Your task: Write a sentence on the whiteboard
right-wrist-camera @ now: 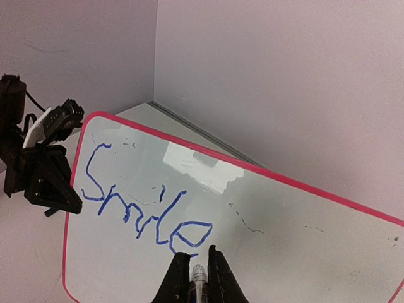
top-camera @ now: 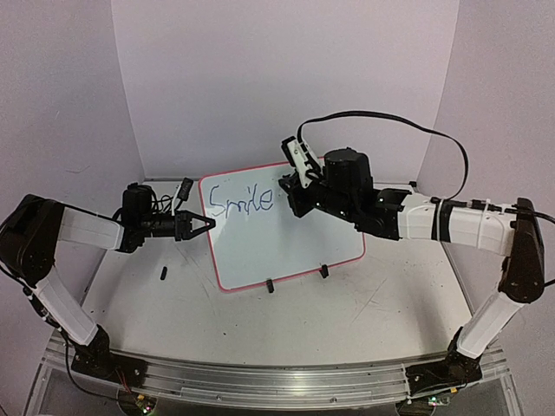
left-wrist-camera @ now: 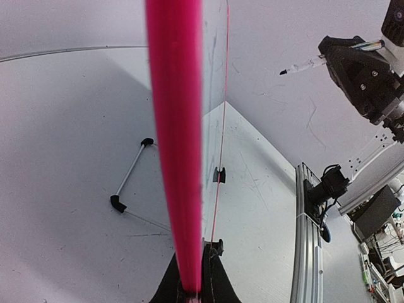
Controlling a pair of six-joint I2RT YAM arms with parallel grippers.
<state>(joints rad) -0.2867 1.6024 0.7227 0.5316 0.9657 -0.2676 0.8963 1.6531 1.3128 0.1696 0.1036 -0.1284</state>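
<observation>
1. One whiteboard (top-camera: 286, 243) with a red-pink frame is standing upright on the table (top-camera: 347, 321), near the middle, facing the arms.
2. Two black clip feet (top-camera: 270, 285) are carrying its lower edge.
3. One word, "Smile", is showing in blue at the board's upper left.
4. The left gripper (top-camera: 206, 224) is clamping the board's left frame edge; in the left wrist view both fingers (left-wrist-camera: 218, 284) are pinching the red rim.
5. The right gripper (right-wrist-camera: 199, 265) is gripping one marker (right-wrist-camera: 198, 281) tightly, tip pointing at the board just right of the final "e".
6. In the left wrist view the tip is sitting apart from the board face.
7. One thin metal rod with black ends (left-wrist-camera: 131, 175) is lying on the table behind the board.
</observation>
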